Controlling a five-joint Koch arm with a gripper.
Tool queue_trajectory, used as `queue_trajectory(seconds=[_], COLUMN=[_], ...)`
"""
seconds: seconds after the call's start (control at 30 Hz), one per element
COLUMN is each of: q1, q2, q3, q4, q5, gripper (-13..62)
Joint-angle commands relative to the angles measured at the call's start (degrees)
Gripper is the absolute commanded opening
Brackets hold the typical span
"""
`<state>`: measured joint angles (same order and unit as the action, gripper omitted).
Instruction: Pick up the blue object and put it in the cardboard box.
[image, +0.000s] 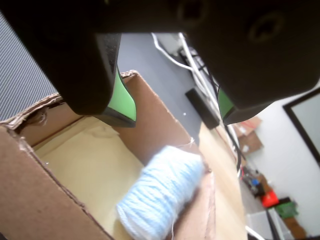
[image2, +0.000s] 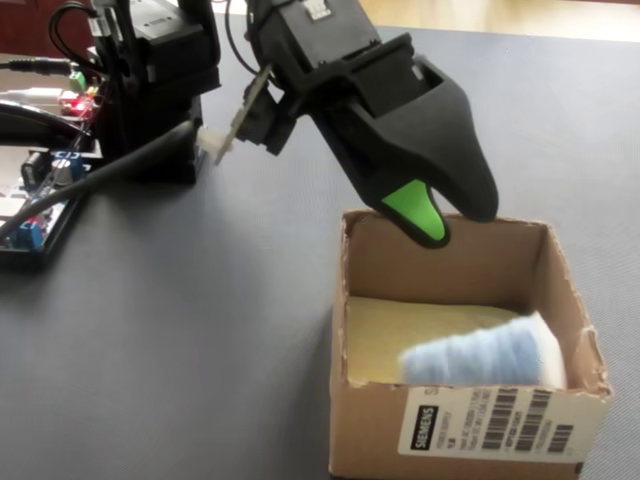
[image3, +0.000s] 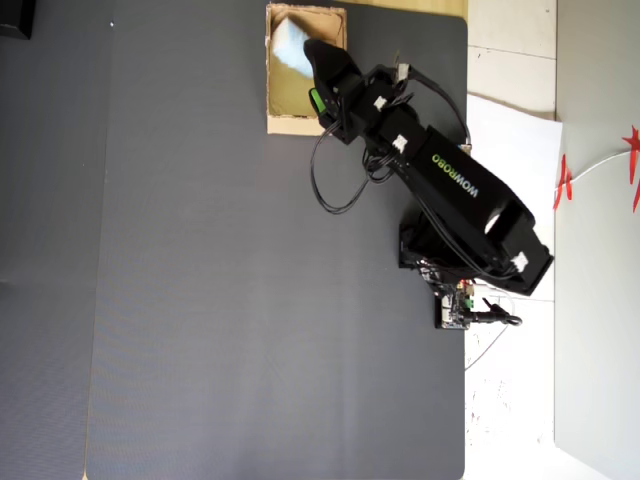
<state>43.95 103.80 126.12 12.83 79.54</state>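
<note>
Dark grey matting (image3: 250, 300) lay under the cardboard box (image2: 370, 425) — the blue object (image2: 490, 355) lay inside, the gripper (image: 175, 112) spread apart above it, empty.

A dark grey mat (image3: 250, 280) covers the tabletop and fills most of the overhead view. The cardboard box (image3: 276, 124) sits on it at the top centre of that frame, against the mat's upper edge. The arm's black base (image3: 440, 255) stands at the mat's right edge, with a circuit board (image3: 452, 308) just below it.
</note>
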Motion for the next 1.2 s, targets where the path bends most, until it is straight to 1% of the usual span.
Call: queue_trajectory(seconds=[0.0, 0.2, 0.3, 0.47, 0.63, 0.87, 1.17], q1=[-0.09, -3.52, -7.12, -12.48, -19.42, -29.44, -36.74], q2=[3.08, 6.94, 9.14, 12.22, 18.02, 27.33, 31.64], q3=[-2.37, 1.49, 4.66, 9.93, 18.98, 31.64, 40.69], q4=[-4.31, -12.39, -17.67, -23.38, -28.39, -30.85, -29.09], q5=[3.87, 11.51, 16.87, 19.78, 25.14, 24.79, 21.36], gripper=[33.2, 33.7, 33.7, 33.7, 34.0, 34.0, 34.0])
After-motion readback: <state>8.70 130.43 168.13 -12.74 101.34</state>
